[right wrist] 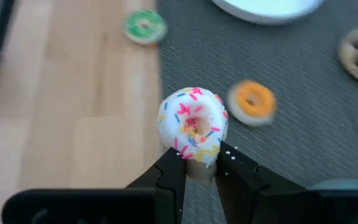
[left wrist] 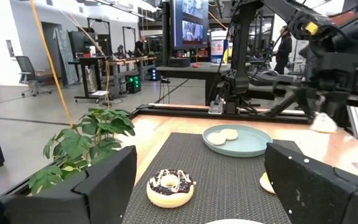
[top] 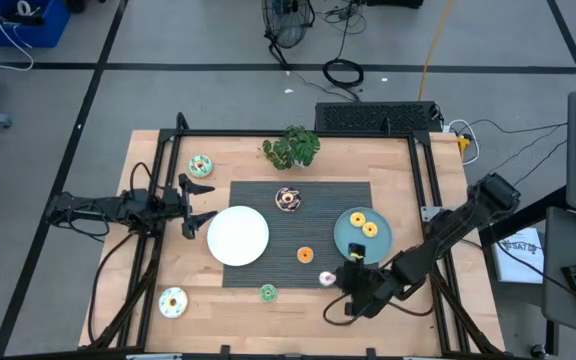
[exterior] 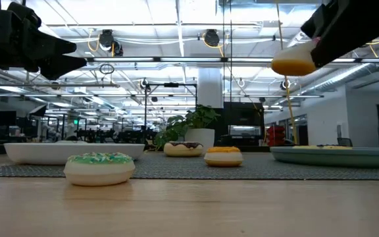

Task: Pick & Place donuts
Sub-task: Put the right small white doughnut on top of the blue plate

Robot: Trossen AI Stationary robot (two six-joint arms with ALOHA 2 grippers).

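Observation:
My right gripper [top: 332,279] is shut on a white-pink iced donut with sprinkles [right wrist: 193,124], raised above the mat's near right corner, just near of the teal plate [top: 363,232]. Two yellow donuts [top: 363,224] lie on that plate. On the dark mat rest a chocolate donut [top: 288,199], an orange one [top: 305,254] and the white plate [top: 238,235]. A green donut [top: 268,292] and two mint ones [top: 200,165] [top: 172,301] lie on the wood. My left gripper [top: 194,206] waits open, raised left of the white plate. My right gripper pinches the sprinkled donut by the part of its rim nearest the wrist [right wrist: 199,160], between its two fingertips [right wrist: 174,167]. The fingers come slanting down from the table's right. The donut [exterior: 293,64] is lifted clear of the table, lying nearly flat.
A leafy plant [top: 291,147] stands at the mat's far edge. Black frame rails [top: 428,190] run along the table's left and right sides. Bare wood lies near of the mat [top: 298,330].

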